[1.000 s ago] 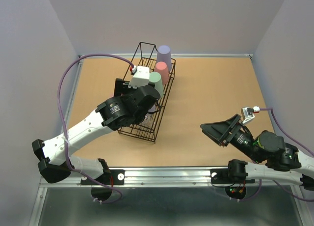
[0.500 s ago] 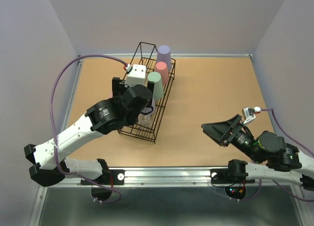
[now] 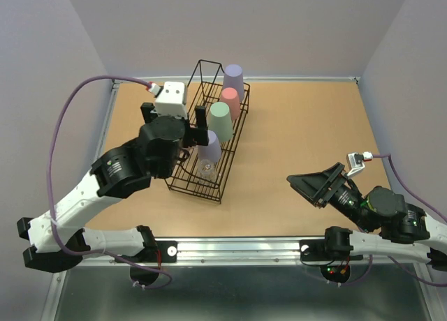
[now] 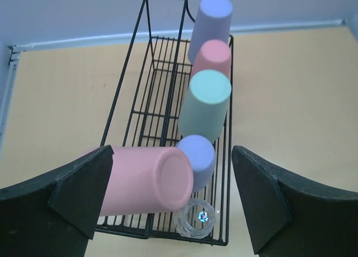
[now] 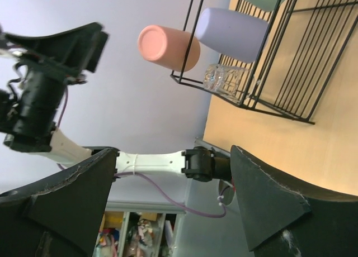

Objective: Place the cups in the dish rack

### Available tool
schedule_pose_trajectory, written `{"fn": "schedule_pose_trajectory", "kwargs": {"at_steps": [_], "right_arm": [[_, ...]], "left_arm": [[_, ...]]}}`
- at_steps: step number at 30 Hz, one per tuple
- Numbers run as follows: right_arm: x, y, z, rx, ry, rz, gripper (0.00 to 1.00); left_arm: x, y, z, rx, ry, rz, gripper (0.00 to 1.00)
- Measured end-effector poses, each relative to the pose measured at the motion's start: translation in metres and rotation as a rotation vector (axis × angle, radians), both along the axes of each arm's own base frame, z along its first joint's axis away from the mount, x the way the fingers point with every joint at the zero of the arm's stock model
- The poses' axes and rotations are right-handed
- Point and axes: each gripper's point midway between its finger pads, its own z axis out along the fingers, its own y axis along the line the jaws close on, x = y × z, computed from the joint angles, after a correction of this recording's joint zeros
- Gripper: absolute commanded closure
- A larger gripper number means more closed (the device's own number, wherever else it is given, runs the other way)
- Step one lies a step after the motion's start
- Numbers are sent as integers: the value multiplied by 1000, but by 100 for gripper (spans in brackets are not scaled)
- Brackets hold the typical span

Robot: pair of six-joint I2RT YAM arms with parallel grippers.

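Overhead, left gripper (image 4: 172,152) hangs empty, jaws apart, above the near end of the rack (image 4: 162,61), where a pink cup (image 4: 142,179) lies on its side, long axis crosswise, beside five racked cups (image 4: 207,106). Across the tan table (image 3: 300,118), right gripper (image 3: 304,188) sits well off, likewise apart and empty; grey walls (image 3: 244,28) close around.

Black-jointed white arms (image 3: 73,202), purple cables (image 3: 105,79)

The left gripper (image 3: 174,117) has shifted slightly leftward over the dish rack (image 3: 207,93).
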Motion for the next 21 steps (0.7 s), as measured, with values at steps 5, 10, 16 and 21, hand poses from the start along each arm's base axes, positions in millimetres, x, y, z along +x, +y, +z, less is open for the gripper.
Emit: {"fn": "schedule_pose_trajectory", "kwargs": {"at_steps": [5,10,16,21], "right_arm": [[5,-6,-3,-50,-30,-31,11],[9,-11,12,-98,-82,-53,10],[18,5,32,-250,-145,-71,5],[38,11,57,-435,-222,-162,0]], "left_arm": [[-10,28,47,-120,-94,24,1],[2,68,70,-107,-133,165,1],[33,125,69,-35,-127,370,1],[62,175,43,21,-55,510,1]]}}
